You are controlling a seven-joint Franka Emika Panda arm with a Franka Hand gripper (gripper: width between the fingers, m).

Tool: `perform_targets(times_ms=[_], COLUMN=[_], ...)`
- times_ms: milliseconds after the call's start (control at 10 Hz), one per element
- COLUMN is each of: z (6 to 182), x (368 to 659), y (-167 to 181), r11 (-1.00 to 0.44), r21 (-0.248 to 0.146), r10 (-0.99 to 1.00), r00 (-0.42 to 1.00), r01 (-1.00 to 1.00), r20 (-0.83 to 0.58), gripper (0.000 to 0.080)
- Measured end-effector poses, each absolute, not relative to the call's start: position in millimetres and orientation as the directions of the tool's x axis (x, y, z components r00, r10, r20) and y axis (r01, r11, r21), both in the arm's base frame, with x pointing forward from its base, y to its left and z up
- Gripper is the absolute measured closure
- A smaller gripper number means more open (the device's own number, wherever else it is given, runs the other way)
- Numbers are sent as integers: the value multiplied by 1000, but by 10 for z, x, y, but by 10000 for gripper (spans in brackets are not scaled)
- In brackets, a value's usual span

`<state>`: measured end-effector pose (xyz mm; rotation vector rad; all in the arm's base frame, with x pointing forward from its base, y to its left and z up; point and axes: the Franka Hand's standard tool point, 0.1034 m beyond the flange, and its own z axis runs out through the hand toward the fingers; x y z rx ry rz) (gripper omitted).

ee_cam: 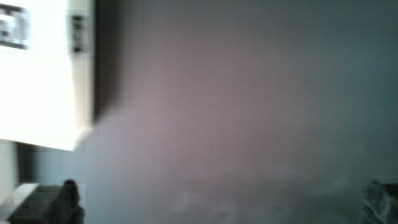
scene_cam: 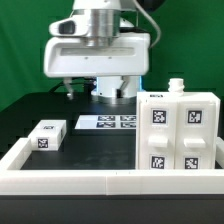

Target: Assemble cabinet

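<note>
The cabinet [scene_cam: 180, 132] is a large white box with square tags. It stands upright on the dark table at the exterior view's right, with a small knob on top. The arm's hand [scene_cam: 100, 52] hangs over the bare middle of the table, apart from the cabinet. In the wrist view my gripper [ee_cam: 214, 205] is open, with one dark fingertip [ee_cam: 50, 203] at each side and only bare grey table between them. A white tagged part [ee_cam: 45, 70] fills one corner of the wrist view; I cannot tell which part it is.
A small white tagged block [scene_cam: 48, 134] lies at the exterior view's left. The marker board [scene_cam: 108, 122] lies flat farther back, behind the hand. A long low white border wall [scene_cam: 90, 181] runs along the front and left edges.
</note>
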<state>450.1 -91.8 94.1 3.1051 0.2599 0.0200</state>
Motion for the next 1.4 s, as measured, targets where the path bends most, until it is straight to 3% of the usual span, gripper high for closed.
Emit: perform_targets(times_ms=[700,1400], z=[924,603], x=[4492,4239], y=[-886,-1605], r11=[-984,-983], r21=[25,-2], r10=[179,183], r00=[984,981], r01=[179,183], r20=[7,-68], gripper=[3,3])
